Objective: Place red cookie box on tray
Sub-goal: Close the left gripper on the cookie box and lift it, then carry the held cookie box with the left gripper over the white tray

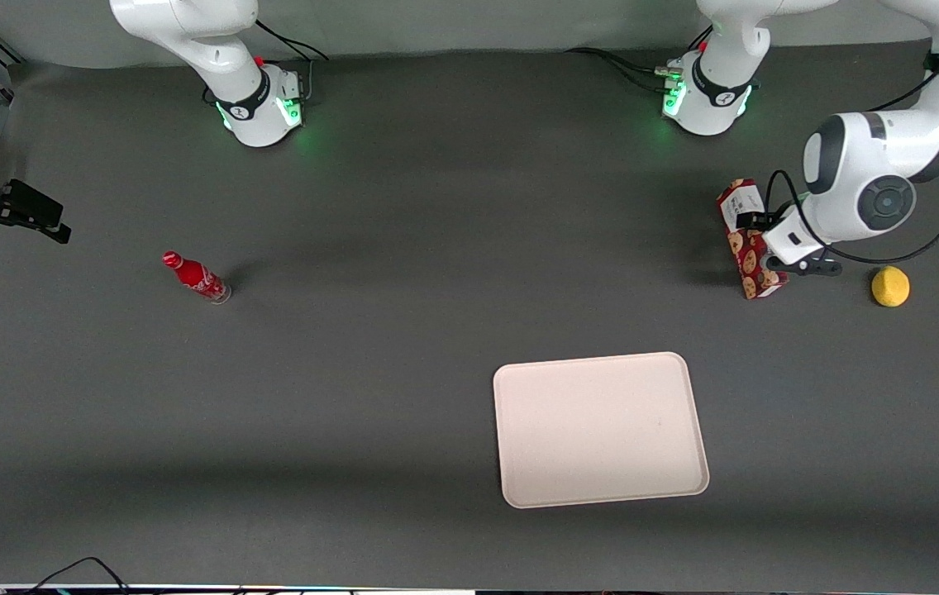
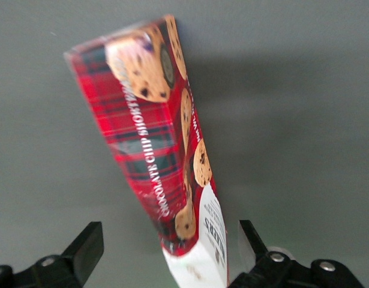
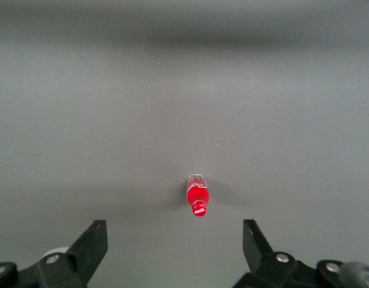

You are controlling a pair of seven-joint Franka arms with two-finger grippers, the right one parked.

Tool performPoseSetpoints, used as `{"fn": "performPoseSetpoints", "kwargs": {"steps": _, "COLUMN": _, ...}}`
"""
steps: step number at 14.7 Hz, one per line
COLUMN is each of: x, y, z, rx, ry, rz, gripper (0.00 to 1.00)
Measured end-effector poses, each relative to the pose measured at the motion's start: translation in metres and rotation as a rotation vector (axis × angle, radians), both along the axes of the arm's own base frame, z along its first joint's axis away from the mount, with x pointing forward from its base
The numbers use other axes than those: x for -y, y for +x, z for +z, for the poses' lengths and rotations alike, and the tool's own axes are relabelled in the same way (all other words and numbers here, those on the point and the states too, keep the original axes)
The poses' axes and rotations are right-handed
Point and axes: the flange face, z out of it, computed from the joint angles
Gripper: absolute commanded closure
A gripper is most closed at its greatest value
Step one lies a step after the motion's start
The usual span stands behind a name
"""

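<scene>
- We are seeing a small red bottle standing toward the parked arm's end of the tabletop, well apart from everything we are working with.
- We are looking at the tray lying flat near the tabletop's edge closest to the front camera, with nothing on it yet.
- We are finding the red cookie box toward the working arm's end of the tabletop, farther from the front camera than the tray; whether it is resting on the surface or already raised a little, we cannot tell.
- We are holding the gripper spread open around the box's white-labelled end; in the wrist view one finger is sitting just beside the label, the other standing well clear, so nothing is clamped.
- We are noticing a yellow ball resting just beside the arm, nearer the tabletop's end.
- We are judging the step in hand to be the grasp: the next move is calling for squeezing the fingers onto the box, lifting it, then carrying it toward the front camera and over the tray.
</scene>
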Motion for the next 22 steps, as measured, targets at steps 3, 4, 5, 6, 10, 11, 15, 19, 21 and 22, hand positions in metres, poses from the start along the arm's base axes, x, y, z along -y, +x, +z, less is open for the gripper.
{"fn": "performPoseSetpoints", "kwargs": {"steps": 3, "x": -0.002, "y": -0.014, "z": -0.024, "rx": 0.031, "ry": -0.003, "rz": -0.007, "gripper": 1.00}}
{"fn": "performPoseSetpoints", "kwargs": {"steps": 4, "x": -0.003, "y": -0.016, "z": -0.029, "rx": 0.040, "ry": -0.004, "rz": -0.006, "gripper": 1.00}}
{"fn": "performPoseSetpoints", "kwargs": {"steps": 5, "x": -0.005, "y": -0.017, "z": -0.031, "rx": 0.044, "ry": -0.004, "rz": -0.002, "gripper": 1.00}}
{"fn": "performPoseSetpoints", "kwargs": {"steps": 6, "x": -0.007, "y": -0.017, "z": -0.031, "rx": 0.047, "ry": -0.004, "rz": 0.003, "gripper": 1.00}}
{"fn": "performPoseSetpoints", "kwargs": {"steps": 10, "x": -0.017, "y": -0.011, "z": -0.027, "rx": 0.059, "ry": -0.001, "rz": 0.024, "gripper": 1.00}}
{"fn": "performPoseSetpoints", "kwargs": {"steps": 11, "x": -0.019, "y": -0.006, "z": -0.022, "rx": 0.060, "ry": 0.001, "rz": 0.027, "gripper": 1.00}}
{"fn": "performPoseSetpoints", "kwargs": {"steps": 15, "x": -0.028, "y": 0.048, "z": 0.041, "rx": 0.053, "ry": 0.022, "rz": 0.041, "gripper": 1.00}}
{"fn": "performPoseSetpoints", "kwargs": {"steps": 19, "x": -0.018, "y": 0.123, "z": 0.163, "rx": 0.102, "ry": 0.006, "rz": 0.063, "gripper": 1.00}}
{"fn": "performPoseSetpoints", "kwargs": {"steps": 21, "x": -0.003, "y": 0.153, "z": 0.207, "rx": 0.145, "ry": -0.003, "rz": 0.088, "gripper": 1.00}}
{"fn": "performPoseSetpoints", "kwargs": {"steps": 22, "x": 0.009, "y": 0.168, "z": 0.219, "rx": 0.172, "ry": -0.002, "rz": 0.102, "gripper": 1.00}}
